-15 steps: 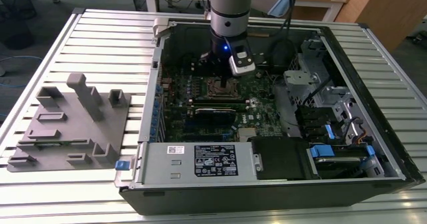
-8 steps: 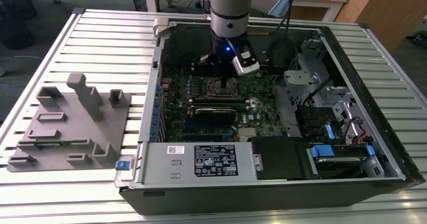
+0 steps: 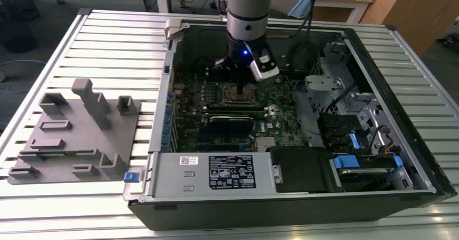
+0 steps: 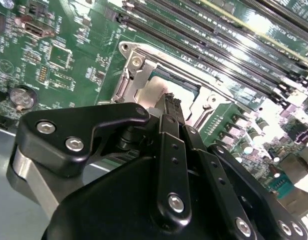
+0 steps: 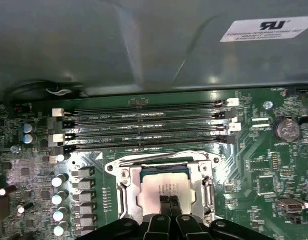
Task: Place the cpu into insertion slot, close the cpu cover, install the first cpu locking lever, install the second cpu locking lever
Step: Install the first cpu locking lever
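The cpu lies flat in the insertion slot on the green board, its pale silver face up. The silvery cpu cover lies down around it, framing the chip through its window. My gripper hangs just over the near part of the chip, its two black fingers pressed together, with nothing between them. In the second wrist view the fingertips end right at the cpu inside the cover. In the exterior view the gripper stands upright over the slot in the open computer case.
Several long black memory slots run beside the socket, with a row of capacitors on one side. The case wall rises just beyond. A grey power-supply box fills the case's front, and a grey fixture block sits at the exterior view's left.
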You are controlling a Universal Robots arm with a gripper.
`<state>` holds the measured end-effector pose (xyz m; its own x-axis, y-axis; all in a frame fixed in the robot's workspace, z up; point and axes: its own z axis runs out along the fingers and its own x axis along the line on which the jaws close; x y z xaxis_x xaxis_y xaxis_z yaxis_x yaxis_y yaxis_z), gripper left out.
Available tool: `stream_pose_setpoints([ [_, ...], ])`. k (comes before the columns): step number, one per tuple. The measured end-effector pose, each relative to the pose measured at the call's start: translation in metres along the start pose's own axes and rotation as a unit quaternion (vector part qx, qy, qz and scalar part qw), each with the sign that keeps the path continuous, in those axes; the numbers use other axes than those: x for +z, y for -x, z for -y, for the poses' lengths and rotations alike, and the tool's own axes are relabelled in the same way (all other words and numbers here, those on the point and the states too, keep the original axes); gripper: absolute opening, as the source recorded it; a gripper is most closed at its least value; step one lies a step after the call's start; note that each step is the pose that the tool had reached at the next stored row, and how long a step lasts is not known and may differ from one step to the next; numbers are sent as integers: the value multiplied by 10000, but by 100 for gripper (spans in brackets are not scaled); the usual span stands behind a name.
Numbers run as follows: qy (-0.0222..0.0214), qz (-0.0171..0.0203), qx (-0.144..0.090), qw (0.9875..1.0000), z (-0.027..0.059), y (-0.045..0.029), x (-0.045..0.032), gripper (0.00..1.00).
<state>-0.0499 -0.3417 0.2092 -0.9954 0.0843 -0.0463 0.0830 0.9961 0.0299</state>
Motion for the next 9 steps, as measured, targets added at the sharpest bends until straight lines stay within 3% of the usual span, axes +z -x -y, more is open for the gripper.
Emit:
stream_pose_setpoints([
  [2, -10, -98, 2, 10000, 0, 3, 0, 11],
  [9, -5, -114, -78, 9999, -2, 25, 1, 11],
])
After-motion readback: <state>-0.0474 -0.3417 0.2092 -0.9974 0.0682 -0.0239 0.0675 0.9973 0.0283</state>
